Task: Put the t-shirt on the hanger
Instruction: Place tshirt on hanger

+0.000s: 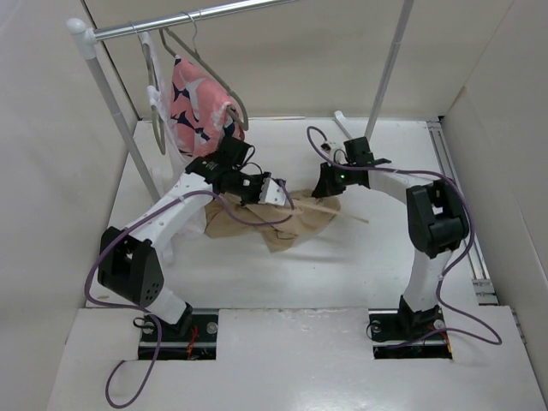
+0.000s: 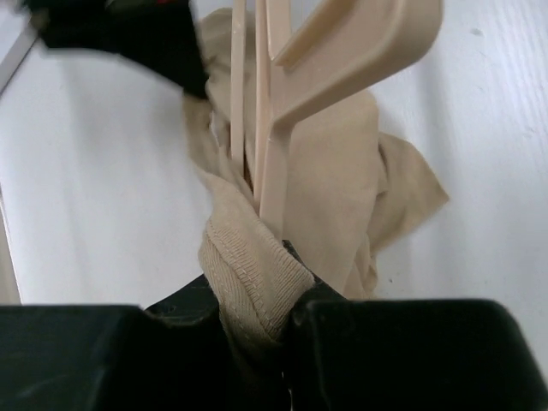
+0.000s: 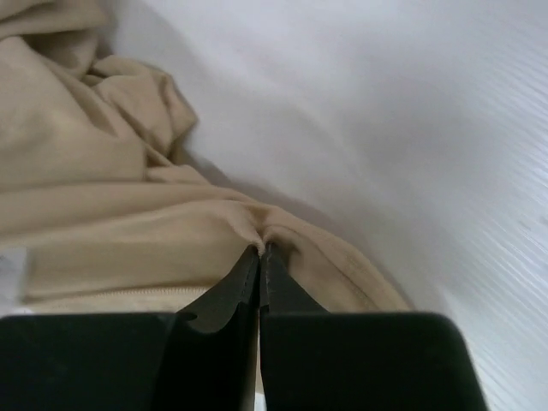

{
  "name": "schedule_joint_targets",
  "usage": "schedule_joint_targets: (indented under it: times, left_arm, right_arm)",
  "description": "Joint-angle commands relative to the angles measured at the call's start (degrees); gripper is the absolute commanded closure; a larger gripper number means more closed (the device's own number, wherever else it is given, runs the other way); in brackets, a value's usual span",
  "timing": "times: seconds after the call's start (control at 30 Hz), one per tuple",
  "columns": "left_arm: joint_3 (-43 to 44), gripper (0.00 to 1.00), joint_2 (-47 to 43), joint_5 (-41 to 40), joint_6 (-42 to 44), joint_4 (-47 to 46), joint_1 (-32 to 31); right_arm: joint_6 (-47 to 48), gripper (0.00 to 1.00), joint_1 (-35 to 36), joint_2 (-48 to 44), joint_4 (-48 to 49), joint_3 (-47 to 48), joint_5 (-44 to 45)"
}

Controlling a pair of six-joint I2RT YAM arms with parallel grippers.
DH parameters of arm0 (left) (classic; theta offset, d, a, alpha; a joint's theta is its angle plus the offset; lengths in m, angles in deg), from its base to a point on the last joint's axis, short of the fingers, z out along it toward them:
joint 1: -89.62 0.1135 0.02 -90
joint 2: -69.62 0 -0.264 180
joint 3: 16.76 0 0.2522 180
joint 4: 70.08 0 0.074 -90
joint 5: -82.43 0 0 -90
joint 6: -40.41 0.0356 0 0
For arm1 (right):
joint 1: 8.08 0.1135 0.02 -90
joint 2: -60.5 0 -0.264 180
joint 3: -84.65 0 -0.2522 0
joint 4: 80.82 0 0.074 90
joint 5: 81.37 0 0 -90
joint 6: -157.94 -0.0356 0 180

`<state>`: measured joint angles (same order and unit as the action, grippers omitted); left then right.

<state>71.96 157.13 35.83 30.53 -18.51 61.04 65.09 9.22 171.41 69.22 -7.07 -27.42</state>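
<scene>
While pinching the ribbed neckband of the t-shirt (image 1: 287, 224) in the left tool (image 1: 267, 189), clamps a fold in the right tool (image 3: 259, 253). Has the cloth heaped on the worktop (image 1: 342, 274) (hanger (image 2: 342, 51) arms poked into it).

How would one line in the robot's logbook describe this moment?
left end effector: shut on collar of t-shirt | right end effector: shut on t-shirt fold | hanger: end entering neck opening | t-shirt: bunched on table

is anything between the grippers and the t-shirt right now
Nothing visible. The left gripper pinches the ribbed edge of the t-shirt beside the hanger, and the right gripper is shut on a fold of it.
</scene>
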Motion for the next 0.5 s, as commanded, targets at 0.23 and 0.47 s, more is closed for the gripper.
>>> schedule_joint_targets:
  times: [0.23, 0.47]
  left_arm:
    - [-1.04, 1.0, 0.47, -2.95, -34.59, -18.71, 8.98]
    - [-1.04, 1.0, 1.7, -14.29, -32.83, -19.17, 6.43]
  right_arm:
    - [-4.44, 1.0, -18.61, -16.77, 4.87, -14.49, 3.62]
    - [-2.69, 1.0, -20.55, -23.54, 1.18, -13.35, 10.12]
